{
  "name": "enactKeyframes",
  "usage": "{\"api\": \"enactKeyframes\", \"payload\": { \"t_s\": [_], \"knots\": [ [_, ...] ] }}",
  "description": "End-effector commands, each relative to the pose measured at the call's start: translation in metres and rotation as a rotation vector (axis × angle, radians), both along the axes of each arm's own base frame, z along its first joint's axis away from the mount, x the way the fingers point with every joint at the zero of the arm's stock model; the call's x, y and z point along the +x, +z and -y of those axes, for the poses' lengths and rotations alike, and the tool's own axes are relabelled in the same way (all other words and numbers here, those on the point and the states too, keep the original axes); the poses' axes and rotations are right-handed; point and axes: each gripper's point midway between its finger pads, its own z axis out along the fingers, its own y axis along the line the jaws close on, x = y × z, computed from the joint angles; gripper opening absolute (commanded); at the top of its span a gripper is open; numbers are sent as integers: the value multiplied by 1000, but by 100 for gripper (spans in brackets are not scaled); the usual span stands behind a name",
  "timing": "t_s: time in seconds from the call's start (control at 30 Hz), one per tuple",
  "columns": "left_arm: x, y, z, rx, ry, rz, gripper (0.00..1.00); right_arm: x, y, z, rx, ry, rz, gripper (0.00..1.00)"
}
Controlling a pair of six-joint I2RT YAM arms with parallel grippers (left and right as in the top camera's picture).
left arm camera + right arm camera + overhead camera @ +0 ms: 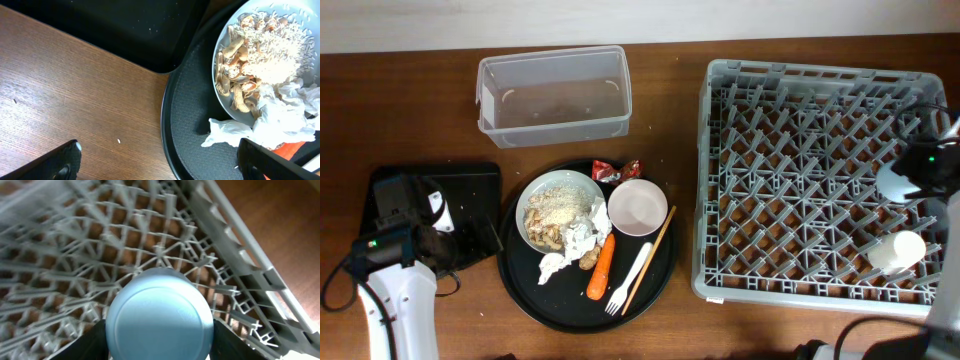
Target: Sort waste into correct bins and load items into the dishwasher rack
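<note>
Left tool point(162, 161): fingers spread wide apart, nothing between them, above the bare desk point(75, 100) just beside the edge of the round black tray point(190, 125).
Plate point(222, 95): ahead of the left tool, toward its right finger, on the round tray; it carries rice scraps point(270, 55).
Tissue point(270, 122): crumpled, draped over the plate's near rim, just ahead of the left tool's right finger.
Carrot point(602, 268): beyond the tissue from the left tool, beside the fork point(630, 280) and the chopstick point(650, 258).
Bowl point(638, 207): upright on the round tray, past the plate.
Wrapper point(617, 171): at the round tray's far edge.
Black rectangular tray point(470, 180): close under the left arm.
Clear tub point(552, 55): well ahead of the left tool.
Right tool point(160, 342): clamped on the pale blue cup point(159, 310), a finger against each side.
Pale blue cup: base up, over the dishwasher rack point(240, 255).
White cup point(898, 250): upside down in the rack, near the right tool.
</note>
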Motion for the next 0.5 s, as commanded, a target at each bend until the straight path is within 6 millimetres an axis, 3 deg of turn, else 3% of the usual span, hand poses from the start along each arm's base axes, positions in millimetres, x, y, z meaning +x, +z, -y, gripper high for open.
{"api": "enactKeyframes", "payload": {
  "t_s": [0.0, 0.27, 0.47],
  "knots": [
    [2, 4, -2, 10, -10, 9, 99, -3, -9, 24, 13, -47, -6, 54],
    [2, 4, -2, 10, -10, 9, 99, -5, -34, 62, 14, -132, -35, 53],
    [2, 4, -3, 10, -9, 9, 99, -6, -48, 79, 14, -168, -48, 53]
  ]
}}
